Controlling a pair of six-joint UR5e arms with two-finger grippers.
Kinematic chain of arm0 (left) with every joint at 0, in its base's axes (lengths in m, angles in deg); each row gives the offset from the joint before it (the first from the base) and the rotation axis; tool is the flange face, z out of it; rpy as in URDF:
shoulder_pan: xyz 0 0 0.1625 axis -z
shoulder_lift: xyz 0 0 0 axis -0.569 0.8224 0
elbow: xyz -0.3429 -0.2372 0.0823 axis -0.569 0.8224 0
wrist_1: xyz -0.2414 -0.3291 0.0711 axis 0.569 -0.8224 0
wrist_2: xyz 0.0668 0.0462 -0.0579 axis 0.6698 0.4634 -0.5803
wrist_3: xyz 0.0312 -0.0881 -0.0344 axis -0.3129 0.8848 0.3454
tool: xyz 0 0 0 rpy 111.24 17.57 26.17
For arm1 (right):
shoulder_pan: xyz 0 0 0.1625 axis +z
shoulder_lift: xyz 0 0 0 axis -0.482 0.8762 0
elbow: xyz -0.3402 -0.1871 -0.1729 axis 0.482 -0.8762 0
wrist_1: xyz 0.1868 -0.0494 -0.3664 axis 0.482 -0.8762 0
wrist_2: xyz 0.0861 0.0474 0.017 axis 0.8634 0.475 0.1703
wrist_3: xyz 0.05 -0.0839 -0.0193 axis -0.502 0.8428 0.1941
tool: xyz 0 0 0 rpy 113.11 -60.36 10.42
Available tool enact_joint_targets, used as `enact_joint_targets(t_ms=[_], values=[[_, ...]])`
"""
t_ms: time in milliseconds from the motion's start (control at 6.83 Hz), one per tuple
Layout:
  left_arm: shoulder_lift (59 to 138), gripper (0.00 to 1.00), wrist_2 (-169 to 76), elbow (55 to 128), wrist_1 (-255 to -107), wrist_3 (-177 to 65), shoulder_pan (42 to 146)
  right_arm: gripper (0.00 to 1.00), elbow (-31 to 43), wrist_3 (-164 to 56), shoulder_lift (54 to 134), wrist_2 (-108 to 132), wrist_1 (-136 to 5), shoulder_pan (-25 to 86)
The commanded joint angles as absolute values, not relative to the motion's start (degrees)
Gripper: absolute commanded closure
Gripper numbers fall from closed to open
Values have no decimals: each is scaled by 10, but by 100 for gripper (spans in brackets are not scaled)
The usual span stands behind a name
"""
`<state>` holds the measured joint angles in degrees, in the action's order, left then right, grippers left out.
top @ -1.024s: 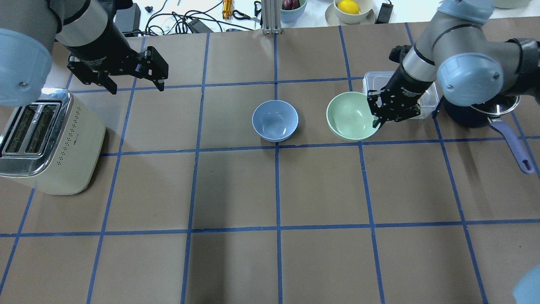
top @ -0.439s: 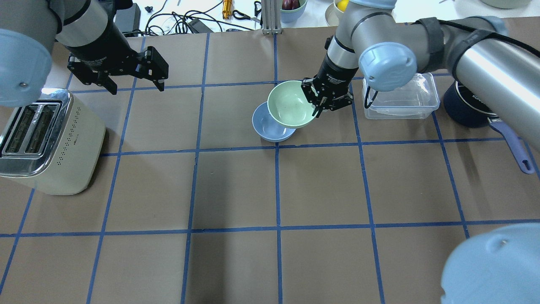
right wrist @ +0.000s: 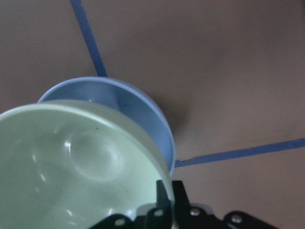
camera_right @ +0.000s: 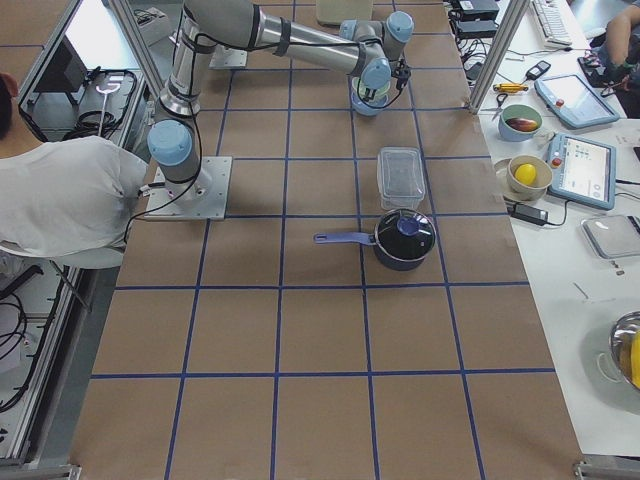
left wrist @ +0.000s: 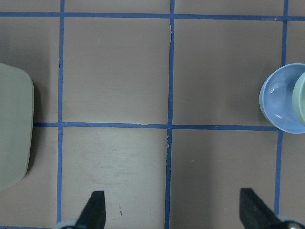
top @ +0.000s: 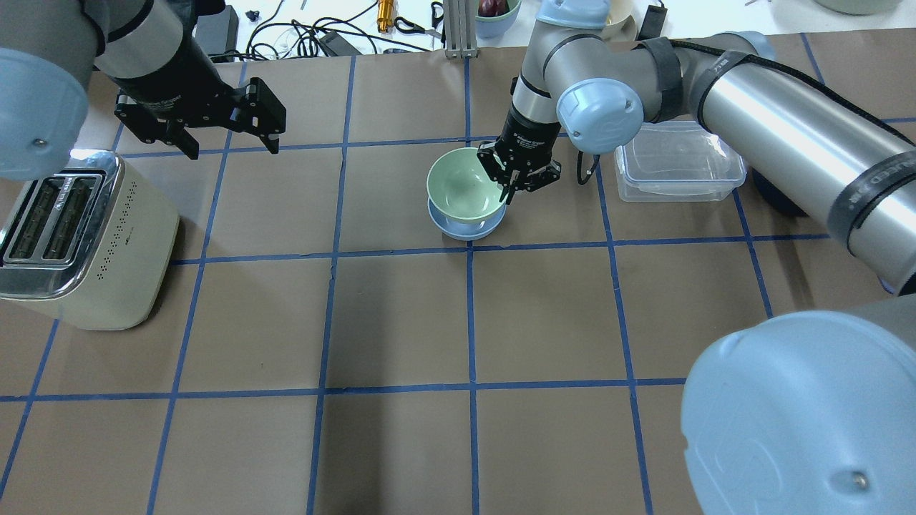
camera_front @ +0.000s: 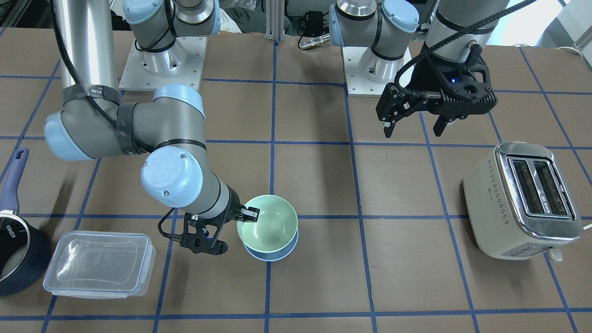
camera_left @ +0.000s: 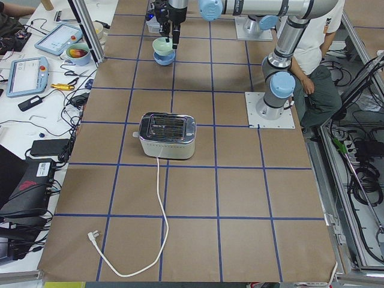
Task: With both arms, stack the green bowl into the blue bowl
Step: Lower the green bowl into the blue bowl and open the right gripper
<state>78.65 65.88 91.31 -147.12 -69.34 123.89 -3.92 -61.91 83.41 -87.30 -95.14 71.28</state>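
Note:
The pale mint-green bowl (top: 459, 187) is upright right over the pale blue bowl (top: 465, 227), whose rim shows beneath it. I cannot tell whether they touch. My right gripper (top: 508, 189) is shut on the green bowl's right rim. The front-facing view shows the green bowl (camera_front: 268, 225) over the blue bowl (camera_front: 273, 255), with the right gripper (camera_front: 249, 215) on its rim. In the right wrist view the green bowl (right wrist: 71, 181) covers most of the blue bowl (right wrist: 138, 107). My left gripper (top: 230, 146) is open and empty, far to the left above the table.
A cream toaster (top: 86, 243) stands at the left, near the left gripper. A clear plastic container (top: 676, 161) lies right of the bowls, with a dark navy saucepan (camera_front: 18, 249) beyond it. Cables, tools and dishes lie past the table's far edge.
My right arm has carried the green bowl leftward, from beside the clear container to over the blue bowl, and lowered it. The left arm has not moved.

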Motion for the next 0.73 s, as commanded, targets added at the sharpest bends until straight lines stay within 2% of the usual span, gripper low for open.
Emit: enact_joint_targets(t_ms=[0,146,293,585], values=[[787,0,657,913,-1471,-693,1239,100,-39,-616,819,-875,-966,714],[787,0,657,913,-1471,-693,1240,69,-39,-616,818,-876,-965,714],[787,0,656,913,-1471,-693,1240,32,-40,-616,815,-876,-963,714],[787,0,657,913,-1471,-693,1241,31,-57,-611,834,-922,-947,713]])
